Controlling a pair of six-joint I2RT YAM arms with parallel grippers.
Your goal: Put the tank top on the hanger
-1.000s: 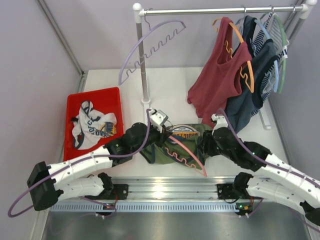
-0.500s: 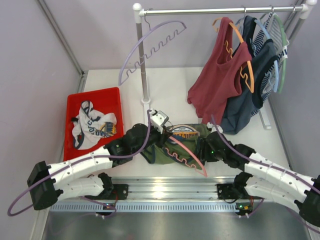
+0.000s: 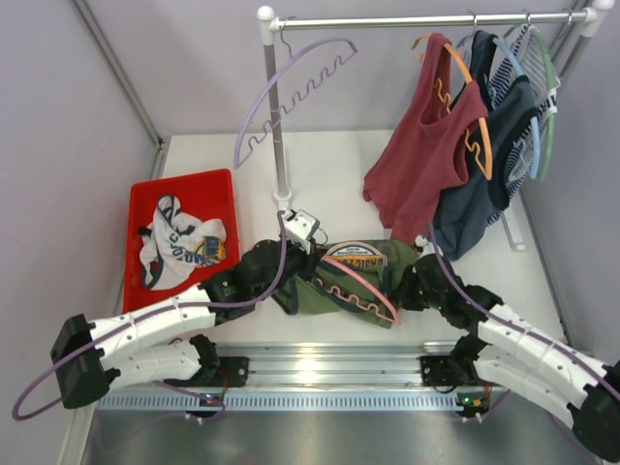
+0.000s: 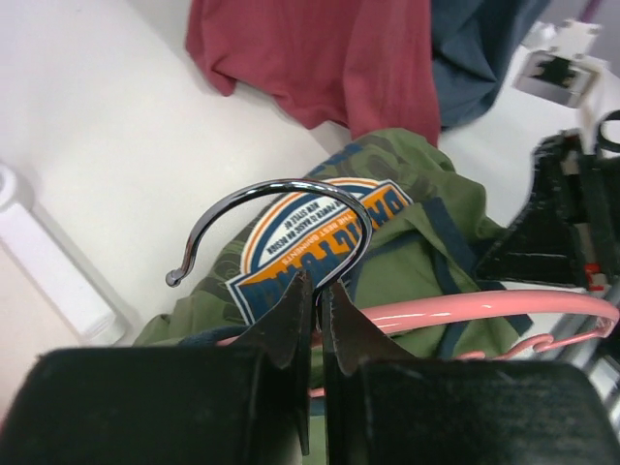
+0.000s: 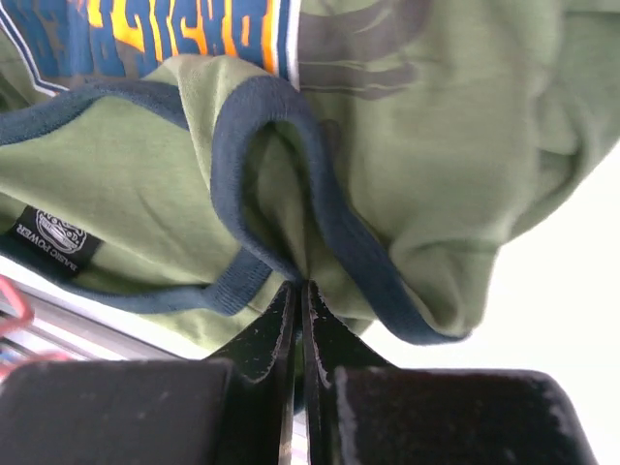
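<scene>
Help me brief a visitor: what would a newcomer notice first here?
The green tank top lies bunched front and centre, the left gripper shut on the pink hanger by its hook, the right gripper pinching its navy trim. Behind, a red top hangs on the rail.

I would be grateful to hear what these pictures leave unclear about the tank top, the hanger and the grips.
- Right wrist view: the top edge cuts off the tank top's chest graphic.
- Left wrist view: the left gripper's body covers most of the hanger's wavy bar.
- Top view: the right gripper hides under its own arm; whether the hanger is inside the top is unclear.
</scene>
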